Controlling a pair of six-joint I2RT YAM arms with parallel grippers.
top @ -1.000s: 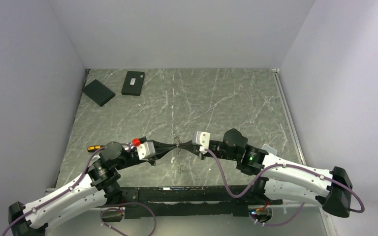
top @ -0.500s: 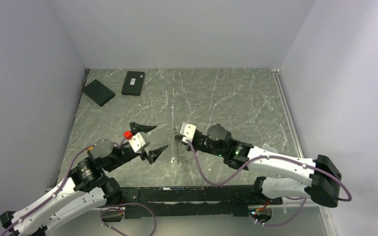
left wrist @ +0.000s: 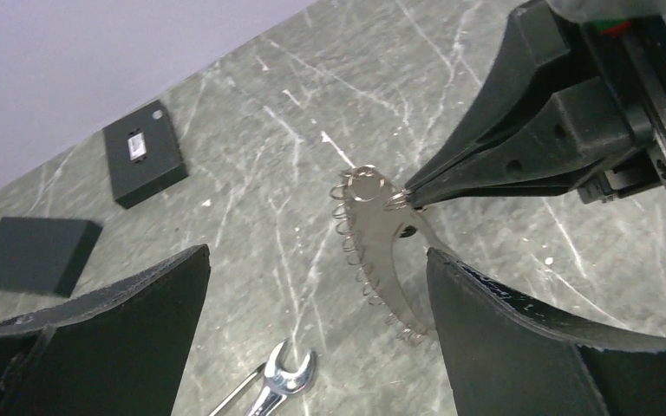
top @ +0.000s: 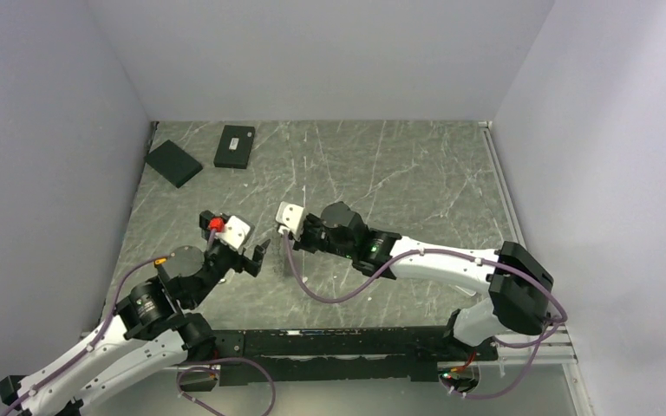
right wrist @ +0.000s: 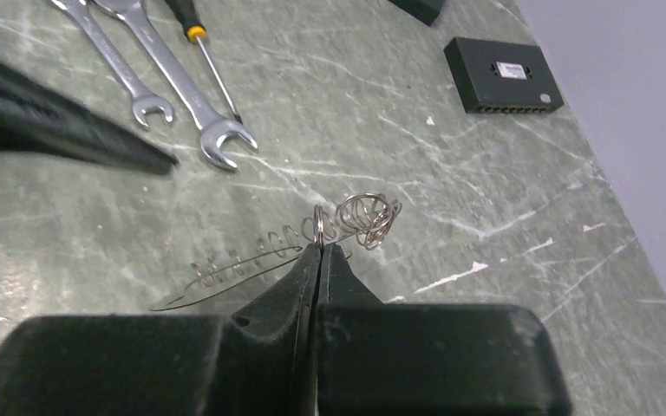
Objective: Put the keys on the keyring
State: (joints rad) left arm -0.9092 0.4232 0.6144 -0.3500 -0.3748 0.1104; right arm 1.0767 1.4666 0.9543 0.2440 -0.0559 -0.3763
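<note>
My right gripper (right wrist: 319, 245) is shut on a small ring at the top of the keyring (left wrist: 390, 260). The keyring hangs below the tips as a thin curved metal arc, above the table. Tiny grey loops fringe its edge; these are small wire coils, spaced along it. My left gripper (left wrist: 316, 253) is open, its black fingers (left wrist: 520, 329) wide apart, close to the hanging keyring with nothing between them. In the left wrist view the right gripper (left wrist: 409, 198) comes in from the upper right. From above, both grippers meet left of centre, the left gripper (top: 236, 232) nearest.
Two black boxes (top: 173, 163) (top: 235, 146) lie at the far left corner. Two silver wrenches (right wrist: 186, 95) (right wrist: 113, 61) and a screwdriver (right wrist: 199, 39) lie on the table left of the grippers. One wrench head (left wrist: 273, 386) shows below the left gripper.
The left gripper has let go of the keyring, opened wide and drawn back to the left. The right gripper, still shut, has carried the keyring left and farther from the bases.
</note>
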